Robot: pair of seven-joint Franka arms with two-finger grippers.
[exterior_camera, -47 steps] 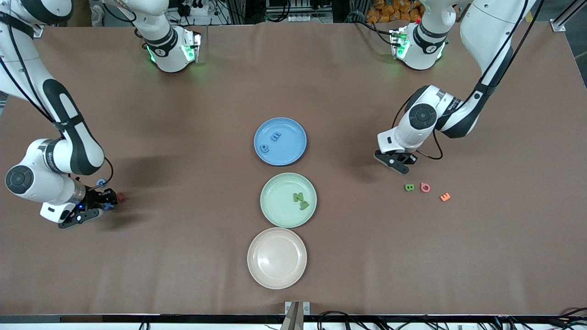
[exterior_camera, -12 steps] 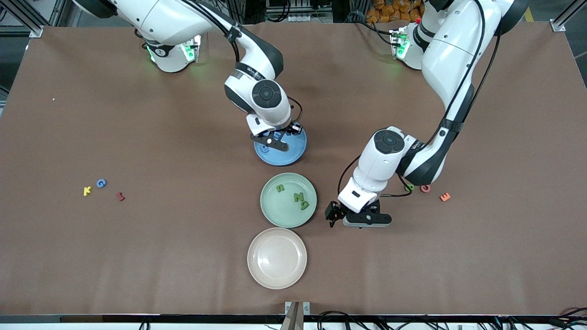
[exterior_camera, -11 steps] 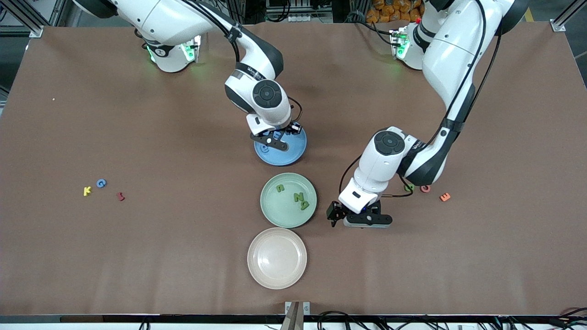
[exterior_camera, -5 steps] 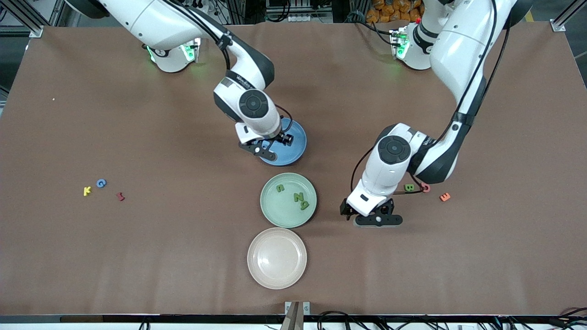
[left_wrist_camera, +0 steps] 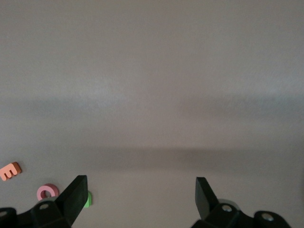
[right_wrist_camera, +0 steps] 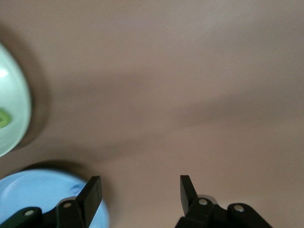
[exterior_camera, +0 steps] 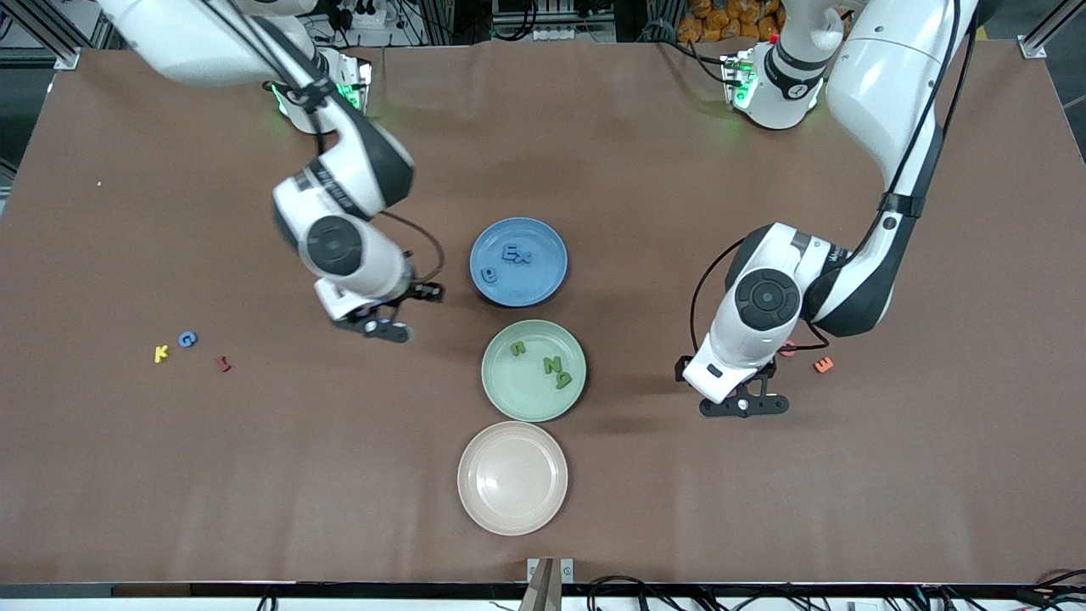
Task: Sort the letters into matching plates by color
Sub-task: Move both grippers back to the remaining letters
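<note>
While both empty grippers, left gripper [exterior_camera: 740, 406], right gripper [exterior_camera: 392, 318], gape, three blue letters [exterior_camera: 512, 259], three green letters [exterior_camera: 547, 363].

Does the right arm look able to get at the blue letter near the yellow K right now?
Probably yes: the right gripper is open and empty over bare table, and nothing stands between it and the blue letter.

Blue plate [exterior_camera: 543, 284], mint-green plate [exterior_camera: 509, 390]
</note>
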